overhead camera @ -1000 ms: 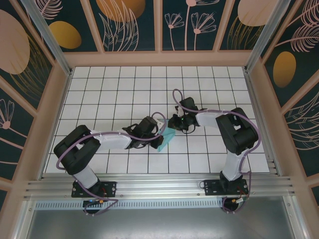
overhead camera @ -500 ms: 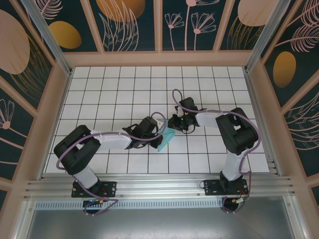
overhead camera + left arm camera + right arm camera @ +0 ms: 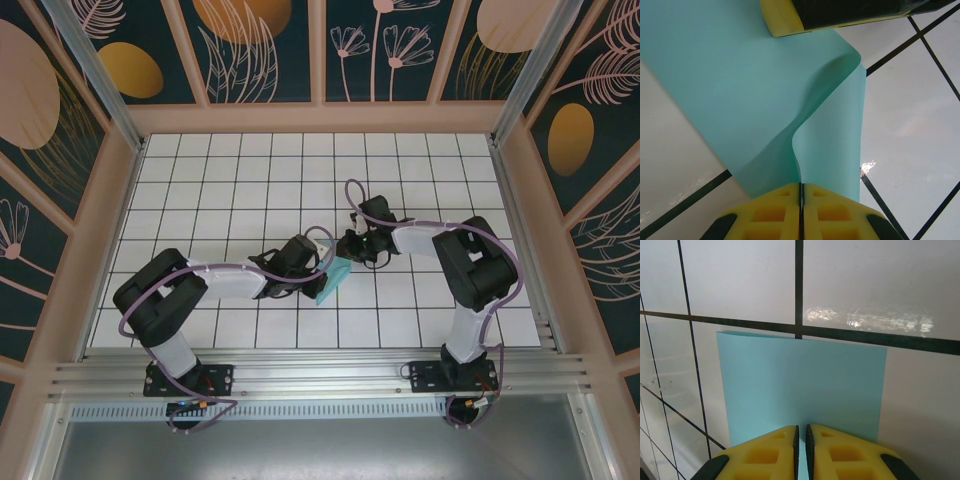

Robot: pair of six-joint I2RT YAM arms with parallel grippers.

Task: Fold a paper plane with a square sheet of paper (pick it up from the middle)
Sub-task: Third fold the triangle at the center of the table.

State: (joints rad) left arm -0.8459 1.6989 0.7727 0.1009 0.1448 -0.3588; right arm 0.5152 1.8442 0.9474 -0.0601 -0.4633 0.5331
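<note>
Sheet (image 3: 740, 90) bows directly ahead of both tools: left gripper (image 3: 801, 189) pinches one end, right gripper (image 3: 800, 429) is part open over the opposite end.

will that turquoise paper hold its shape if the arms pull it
Probably floppy: the paper bows in an S-curve between the left tool and right tool. Likely very light: a thin edge pinch holds it. So thin, it may crease if tugged.
</note>
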